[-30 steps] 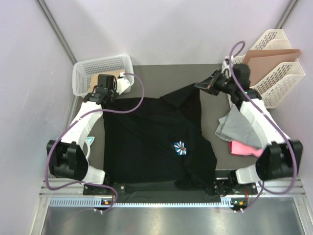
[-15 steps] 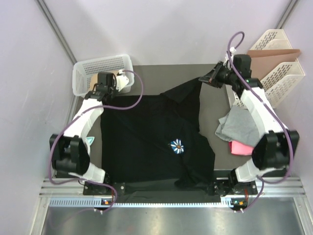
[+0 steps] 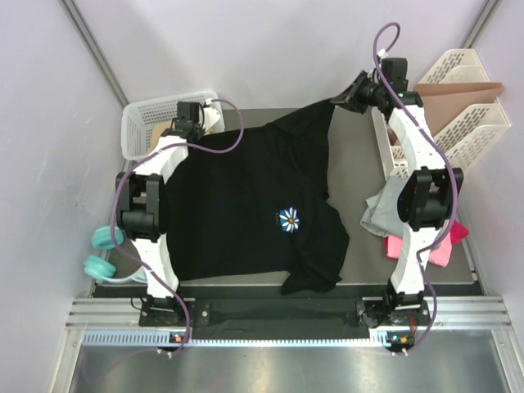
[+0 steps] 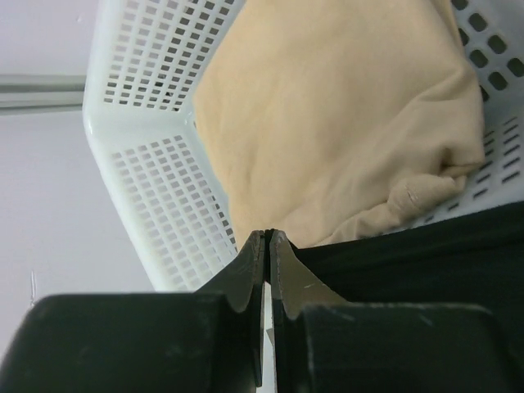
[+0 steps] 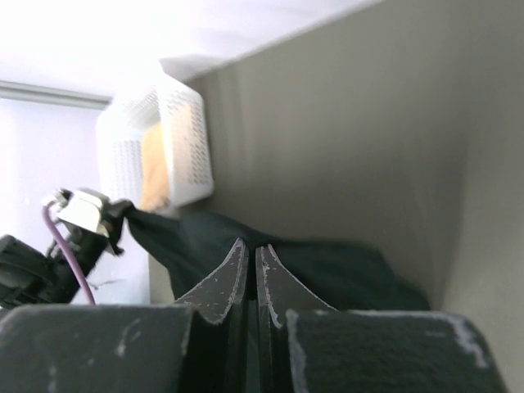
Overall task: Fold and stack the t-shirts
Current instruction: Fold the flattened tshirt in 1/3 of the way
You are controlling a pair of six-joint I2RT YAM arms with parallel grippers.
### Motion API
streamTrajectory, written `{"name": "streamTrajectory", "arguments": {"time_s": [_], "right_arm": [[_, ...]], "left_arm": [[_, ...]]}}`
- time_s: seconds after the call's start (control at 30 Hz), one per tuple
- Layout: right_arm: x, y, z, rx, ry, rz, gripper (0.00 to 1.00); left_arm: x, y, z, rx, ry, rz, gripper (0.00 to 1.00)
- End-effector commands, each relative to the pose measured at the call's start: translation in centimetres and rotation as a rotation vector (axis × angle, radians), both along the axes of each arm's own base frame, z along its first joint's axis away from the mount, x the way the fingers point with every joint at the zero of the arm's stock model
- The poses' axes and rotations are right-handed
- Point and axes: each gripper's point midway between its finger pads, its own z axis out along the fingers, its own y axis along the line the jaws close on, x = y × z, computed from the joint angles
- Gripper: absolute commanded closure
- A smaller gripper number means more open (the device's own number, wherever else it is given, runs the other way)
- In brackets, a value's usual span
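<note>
A large black t-shirt (image 3: pixel 237 205) with a white-and-blue chest logo (image 3: pixel 288 219) lies spread over the table, its far edge lifted and stretched taut. At the far-left corner of the cloth, beside the basket, my left gripper (image 3: pixel 195 133) is shut on it; in the left wrist view the jaws (image 4: pixel 268 234) are pressed together with black cloth (image 4: pixel 426 254) running off to the right. My right gripper (image 3: pixel 336 100) is shut on the far-right corner, and black fabric (image 5: pixel 327 262) hangs behind the closed jaws (image 5: pixel 251 246). A grey t-shirt (image 3: pixel 383 214) and a pink t-shirt (image 3: pixel 399 246) lie crumpled at the right, under the right arm.
A white perforated basket (image 3: pixel 151 123) holding beige cloth (image 4: pixel 327 123) stands at the far left. A white file rack (image 3: pixel 463 123) with a brown cardboard sheet (image 3: pixel 454 88) stands at the far right. Teal headphones (image 3: pixel 102 250) lie off the table's left edge.
Both arms have stretched toward the far side and come down a little, pulling the black shirt's far edge with them. The whole shirt has slid away from the near edge and spread flatter.
</note>
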Motion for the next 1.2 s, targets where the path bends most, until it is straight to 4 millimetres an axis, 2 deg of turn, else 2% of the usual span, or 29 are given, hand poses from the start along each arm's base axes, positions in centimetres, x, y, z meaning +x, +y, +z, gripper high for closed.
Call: {"name": "streamTrajectory", "arguments": {"time_s": [0.0,0.03,0.07,0.1,0.17,0.2,0.23,0.27,0.3,0.33,0.37,0.4,0.47,0.53,0.57,0.6,0.63,0.67,0.7,0.77,0.8,0.87,0.9,0.93,1.0,1.03,1.07,1.13,1.17], "right_arm": [[0.1,-0.6,1.4,-0.035,-0.039,-0.010,1.00],[-0.5,-0.4,0.6,-0.053,-0.021,-0.005,1.00],[-1.2,-0.4,1.3,-0.081,-0.041,0.003,1.00],[-2.0,-0.1,0.5,-0.102,-0.018,0.007,1.00],[-3.5,0.3,1.6,-0.133,-0.044,0.023,1.00],[-4.4,0.8,0.3,-0.155,-0.015,0.030,1.00],[-5.2,1.1,0.4,-0.177,-0.022,0.038,1.00],[-6.2,1.0,1.4,-0.190,-0.042,0.031,1.00],[-7.2,1.5,0.1,-0.212,-0.014,0.037,1.00],[-7.9,1.6,0.0,-0.232,-0.015,0.039,1.00],[-9.2,1.5,1.2,-0.238,-0.040,0.035,1.00],[-10.2,2.1,0.0,-0.246,-0.025,0.049,1.00],[-12.2,2.7,1.1,-0.240,-0.051,0.059,1.00],[-14.2,3.6,-0.2,-0.251,-0.022,0.079,1.00],[-15.4,3.8,0.6,-0.246,-0.044,0.087,1.00],[-16.8,4.4,-1.0,-0.260,-0.010,0.103,1.00],[-17.7,4.6,-1.5,-0.257,0.002,0.106,1.00],[-19.0,4.5,-1.0,-0.250,-0.011,0.103,1.00],[-20.4,4.6,-3.5,-0.263,0.038,0.111,1.00],[-22.7,4.5,-4.4,-0.258,0.056,0.106,1.00],[-24.5,4.3,-7.7,-0.295,0.120,0.113,1.00],[-27.0,4.3,-9.2,-0.294,0.156,0.111,1.00],[-28.5,3.6,-12.0,-0.318,0.216,0.108,0.98],[-29.4,3.7,-12.8,-0.316,0.237,0.110,0.90],[-31.1,3.8,-14.2,-0.313,0.274,0.148,0.61],[-31.4,4.0,-14.1,-0.324,0.274,0.172,0.38],[-31.3,3.9,-13.9,-0.339,0.284,0.178,0.30],[-29.7,4.1,-10.7,-0.351,0.209,0.170,0.21],[-28.8,4.4,-9.7,-0.355,0.184,0.170,0.21]], "left_arm": [[2.1,2.5,3.0,0.016,-0.130,0.089,1.00],[1.8,2.6,2.9,0.012,-0.130,0.090,1.00],[1.2,2.6,2.0,0.015,-0.112,0.083,1.00],[1.0,2.7,3.1,0.015,-0.149,0.082,1.00],[-0.3,3.1,2.2,0.038,-0.123,0.073,1.00],[-0.8,3.1,3.6,0.034,-0.157,0.066,1.00],[-1.3,3.2,3.7,0.033,-0.160,0.060,1.00],[-2.3,3.4,2.8,0.045,-0.134,0.051,1.00],[-3.1,3.5,4.0,0.044,-0.160,0.051,1.00],[-3.7,3.3,3.8,0.037,-0.149,0.036,1.00],[-4.9,3.2,2.7,0.039,-0.115,0.026,1.00],[-5.6,3.2,3.6,0.033,-0.134,0.020,1.00],[-7.5,2.8,1.7,0.019,-0.078,-0.004,1.00],[-8.9,2.7,1.8,0.011,-0.080,-0.011,1.00],[-10.1,2.5,0.2,-0.001,-0.043,-0.018,1.00],[-10.8,2.4,0.2,-0.008,-0.042,-0.023,1.00],[-11.5,2.4,-0.4,-0.016,-0.028,-0.023,1.00],[-13.0,2.1,-2.3,-0.038,0.026,-0.024,1.00],[-13.7,2.0,-2.5,-0.048,0.030,-0.029,1.00],[-16.2,1.8,-5.3,-0.068,0.102,-0.027,1.00],[-17.2,1.6,-5.8,-0.082,0.118,-0.040,1.00],[-19.5,1.6,-8.2,-0.081,0.177,-0.046,1.00],[-20.0,1.7,-8.4,-0.080,0.177,-0.039,1.00],[-20.5,1.8,-8.6,-0.080,0.182,-0.034,1.00],[-21.4,1.7,-8.8,-0.086,0.196,-0.038,0.96],[-21.7,1.6,-8.5,-0.099,0.208,-0.037,0.75],[-21.7,1.4,-7.8,-0.109,0.205,-0.038,0.63],[-21.3,0.8,-5.8,-0.139,0.192,-0.049,0.38],[-20.8,0.7,-4.4,-0.148,0.156,-0.051,0.33]]}}
